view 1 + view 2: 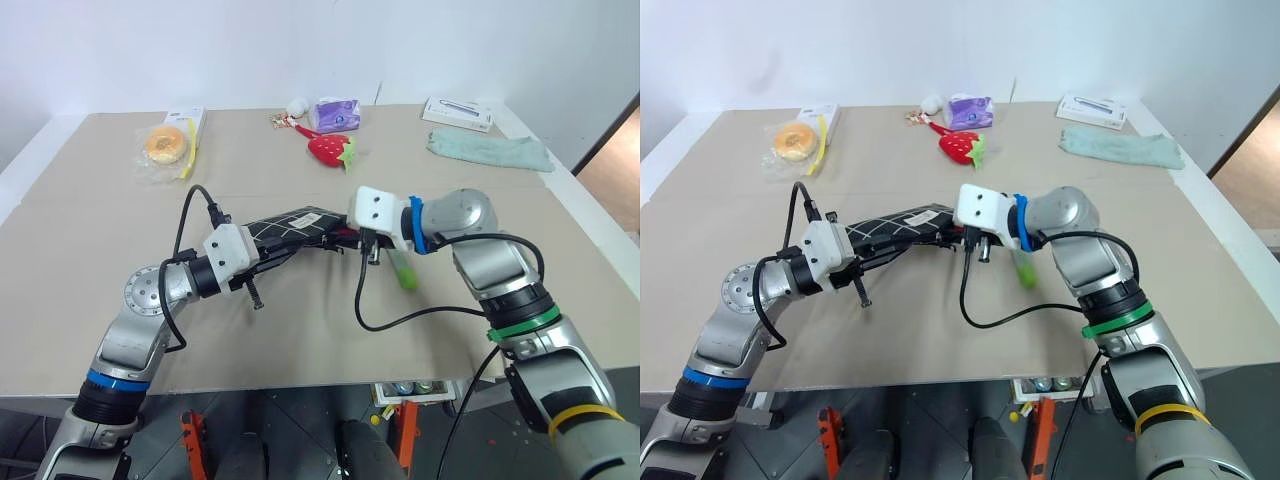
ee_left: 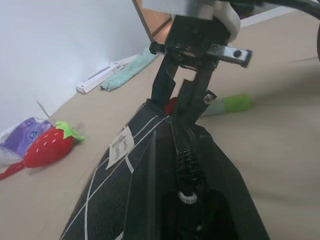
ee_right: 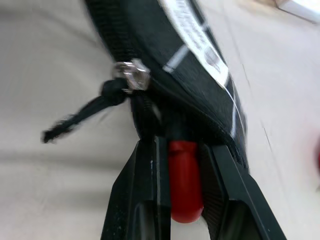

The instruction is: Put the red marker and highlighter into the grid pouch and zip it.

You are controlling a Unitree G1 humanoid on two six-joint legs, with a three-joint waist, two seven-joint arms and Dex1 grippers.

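My left gripper (image 1: 268, 246) is shut on one end of the grid pouch (image 1: 297, 224), holding it up off the table with the zipper side upward. At the pouch's other end the mouth is open. There my right gripper (image 3: 178, 146) is shut on the red marker (image 3: 185, 186), whose front end goes into the opening while its red end shows between the fingers. The zipper pull (image 3: 131, 75) and its black cord sit just beside that opening. The lime-green highlighter (image 1: 404, 269) lies on the table under my right wrist, apart from the pouch.
Along the far side of the table (image 1: 80, 240) lie a strawberry plush (image 1: 331, 150), a purple packet (image 1: 336, 113), a bagged orange ring (image 1: 165, 143), a white box (image 1: 458, 112) and a teal cloth (image 1: 490, 151). Black cables hang from both wrists.
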